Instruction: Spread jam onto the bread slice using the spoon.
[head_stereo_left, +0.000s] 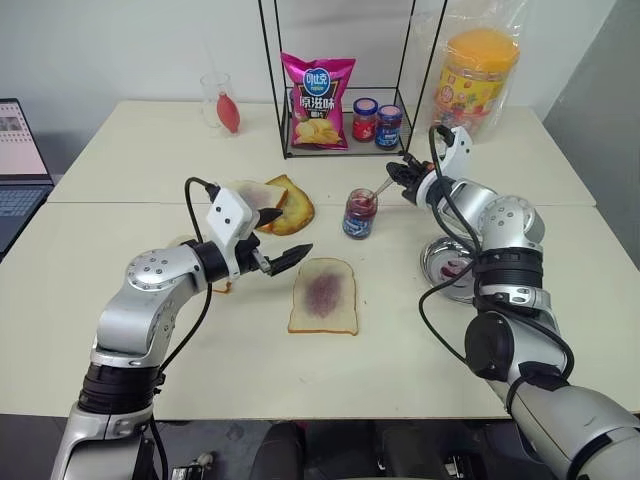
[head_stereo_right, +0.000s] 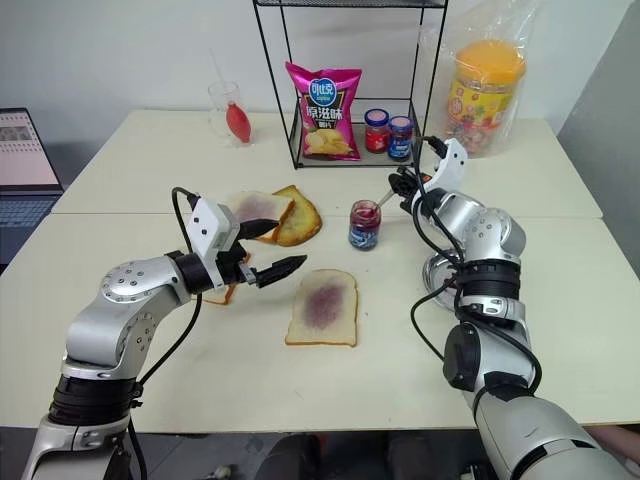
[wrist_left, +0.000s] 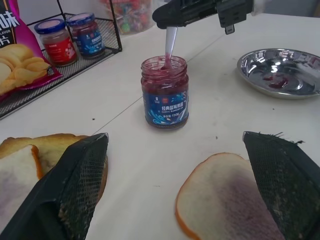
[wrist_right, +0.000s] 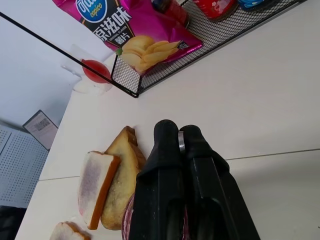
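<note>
Nearest the camera, the bread slice (head_stereo_left: 323, 296) is lying flat on the pale table (head_stereo_left: 120, 250), a purple-red smear of jam showing at its centre. Just beside its upper left corner, the left gripper (head_stereo_left: 282, 258) is hovering above the table, its two black fingers standing wide apart and holding nothing.

Beyond the slice, toward the wire rack (head_stereo_left: 345, 75), a small jar with a blue label is standing upright with its lid off, dark jam (wrist_left: 165, 92) showing through the glass. The spoon (wrist_left: 170, 46) is leaning down into the mouth of the jar — its bowl sitting at the jam's surface, its thin handle rising to the right gripper (head_stereo_left: 404, 177). That gripper's fingers are pressed together on the handle, pinching it from above and to the right of the jar.

To the left of the jar, two more slices (head_stereo_left: 274, 203) are lying overlapped, one browner and toasted. A shiny metal dish (wrist_left: 280, 71) is sitting on the table to the right of the jar, with red streaks inside. Inside the rack, a pink bag of chips (head_stereo_left: 319, 101) is standing beside two small lidded jars (head_stereo_left: 377, 122) — one labelled red, one blue.
</note>
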